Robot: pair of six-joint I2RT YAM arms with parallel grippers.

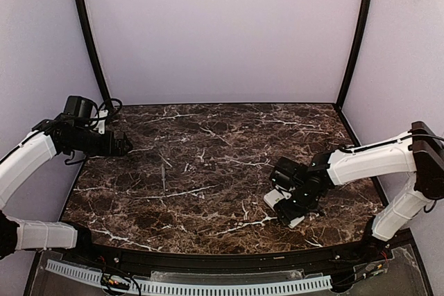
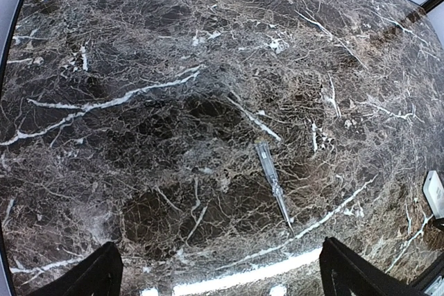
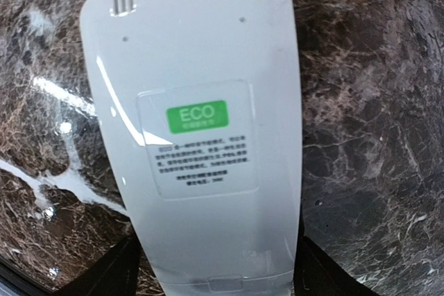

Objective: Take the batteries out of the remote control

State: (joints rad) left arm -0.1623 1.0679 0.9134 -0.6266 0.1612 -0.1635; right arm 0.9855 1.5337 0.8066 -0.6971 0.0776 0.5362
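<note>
Right wrist view: I've got the remote control [image 3: 201, 67], green "ECO" label [image 3: 197, 116] up, at the table's [image 1: 208, 171] four o'clock. The right gripper [image 3: 218, 268] straddles its end and grips it. The left gripper [image 2: 222, 275] is spread wide.

Dark marble table [image 1: 208, 143]; slim silvery rod [image 2: 272, 184] on it.

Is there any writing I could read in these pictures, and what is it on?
"ECO": white letters on the green patch of the sticker on the remote control.
Tiny line under "ECO" inside the green patch: too small to read.
Several lines of black print lower on the sticker: too small and blurred to read.
Nothing else shows any text.
</note>
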